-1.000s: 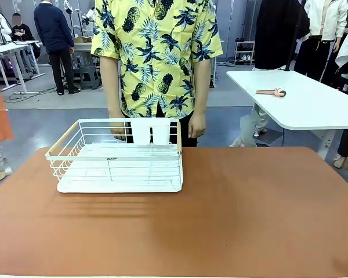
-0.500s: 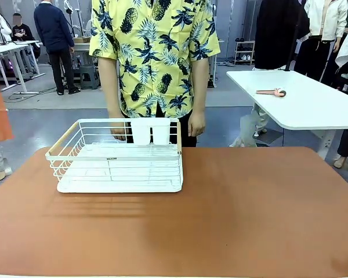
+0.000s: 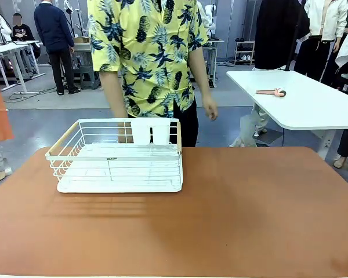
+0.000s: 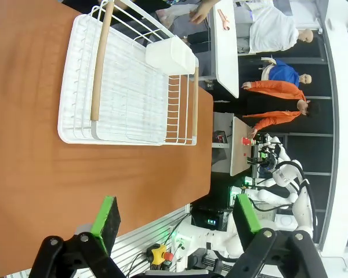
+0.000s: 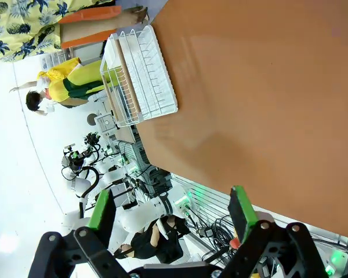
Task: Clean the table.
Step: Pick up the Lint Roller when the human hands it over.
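Brown table (image 3: 249, 214) across the lower frame, with a white wire rack (image 3: 119, 162) on its left-centre part.

The table fills the bottom half of the front view and lies bare to the right of the rack. A person (image 3: 145, 52) stands at the far edge, upper centre, with one hand (image 3: 123, 132) down behind the rack's back rim (touching it or just near, I cannot tell). The left gripper (image 4: 175, 219) and the right gripper (image 5: 169, 207) both hang above the table with jaws spread wide, holding nothing. If clearing means lifting the rack, a reach toward its far rim could meet that hand. A pinch on one thin wire side would likely let the rack tip or twist out of the grip.
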`<state>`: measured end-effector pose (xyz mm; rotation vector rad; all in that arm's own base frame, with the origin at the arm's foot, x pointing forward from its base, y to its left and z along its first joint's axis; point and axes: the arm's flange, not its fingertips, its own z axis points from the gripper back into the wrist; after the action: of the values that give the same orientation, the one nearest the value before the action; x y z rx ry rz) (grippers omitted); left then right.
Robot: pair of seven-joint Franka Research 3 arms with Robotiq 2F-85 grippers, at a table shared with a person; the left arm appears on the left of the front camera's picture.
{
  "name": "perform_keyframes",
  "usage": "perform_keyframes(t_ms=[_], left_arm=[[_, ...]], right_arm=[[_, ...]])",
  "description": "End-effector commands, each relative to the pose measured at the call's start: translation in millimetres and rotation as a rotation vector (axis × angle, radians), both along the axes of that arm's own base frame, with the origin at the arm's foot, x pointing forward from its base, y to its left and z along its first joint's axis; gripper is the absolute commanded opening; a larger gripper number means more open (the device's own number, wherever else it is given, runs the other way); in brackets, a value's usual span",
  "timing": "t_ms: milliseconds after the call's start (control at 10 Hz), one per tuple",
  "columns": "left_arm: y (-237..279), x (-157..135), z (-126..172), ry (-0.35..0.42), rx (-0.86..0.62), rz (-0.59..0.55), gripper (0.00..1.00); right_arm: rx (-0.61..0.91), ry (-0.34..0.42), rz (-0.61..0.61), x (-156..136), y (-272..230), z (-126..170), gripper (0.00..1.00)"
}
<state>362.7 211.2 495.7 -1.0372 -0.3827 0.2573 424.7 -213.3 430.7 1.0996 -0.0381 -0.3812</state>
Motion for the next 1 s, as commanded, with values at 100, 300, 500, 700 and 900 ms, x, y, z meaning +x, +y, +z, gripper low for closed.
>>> perform_keyframes(t_ms=[100, 300, 500, 700, 900], left_arm=[[1.3, -1.6, 0.6, -0.004, -0.006, 0.002, 1.00], [1.3, -1.6, 0.6, -0.004, -0.006, 0.002, 1.00], [1.3, -1.6, 0.6, -0.004, -0.006, 0.002, 1.00], [1.3, -1.6, 0.6, -0.004, -0.006, 0.002, 1.00], [1.3, -1.6, 0.6, -0.004, -0.006, 0.002, 1.00]], right_arm=[[-0.006, -0.010, -0.006, -1.6, 1.3, 3.4, 1.00], [-0.006, -0.010, -0.006, -1.6, 1.3, 3.4, 1.00], [-0.006, -0.010, -0.006, -1.6, 1.3, 3.4, 1.00], [-0.006, -0.010, -0.006, -1.6, 1.3, 3.4, 1.00], [-0.006, -0.010, -0.006, -1.6, 1.3, 3.4, 1.00]])
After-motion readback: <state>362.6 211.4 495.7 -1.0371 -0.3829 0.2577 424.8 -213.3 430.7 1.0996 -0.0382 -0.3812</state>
